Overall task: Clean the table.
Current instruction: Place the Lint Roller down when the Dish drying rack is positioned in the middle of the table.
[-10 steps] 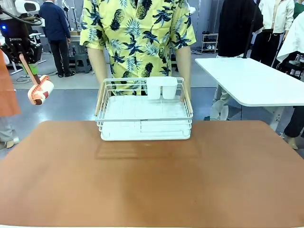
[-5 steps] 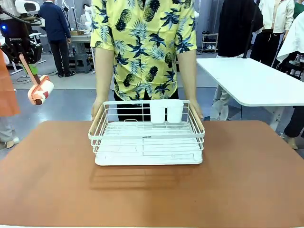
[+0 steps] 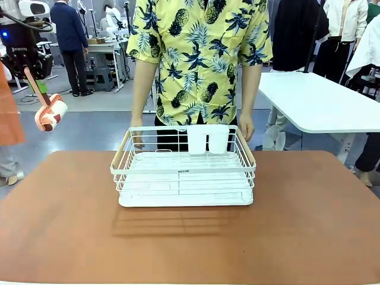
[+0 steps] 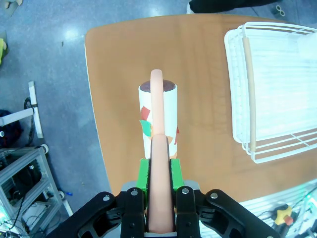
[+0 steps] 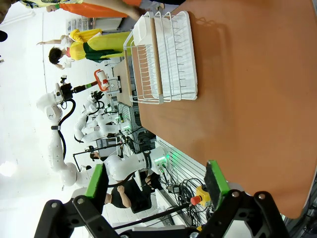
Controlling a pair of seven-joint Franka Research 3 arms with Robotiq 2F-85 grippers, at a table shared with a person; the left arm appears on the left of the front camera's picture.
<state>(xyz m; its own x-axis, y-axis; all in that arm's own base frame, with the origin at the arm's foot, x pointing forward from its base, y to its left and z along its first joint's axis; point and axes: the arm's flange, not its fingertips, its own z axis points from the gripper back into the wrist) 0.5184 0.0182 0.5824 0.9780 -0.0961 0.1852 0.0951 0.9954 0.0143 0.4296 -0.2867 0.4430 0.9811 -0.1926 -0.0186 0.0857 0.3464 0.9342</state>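
The terracotta table [image 3: 190,249] carries a white wire dish rack [image 3: 184,172] at its far middle. Up at the far left, off the table's edge, my left gripper [image 3: 31,70] is shut on the peach handle of a lint roller [image 3: 50,113], whose patterned roll hangs down. In the left wrist view the green pads of the left gripper [image 4: 159,171] clamp that handle, and the lint roller [image 4: 158,116] hovers above the table's corner [image 4: 119,74]. My right gripper [image 5: 154,181] stands open above the table [image 5: 247,74] with nothing between its pads.
A person in a yellow patterned shirt [image 3: 199,59] stands behind the rack, hands [image 3: 244,127] by its far corners. Two white cups [image 3: 206,139] hang at the rack's back wall. A white-topped table [image 3: 320,101] stands at the back right.
The person brought the dish rack down onto the table, nearer to me, then straightened up and drew the hands back. My left gripper and the lint roller have not moved.
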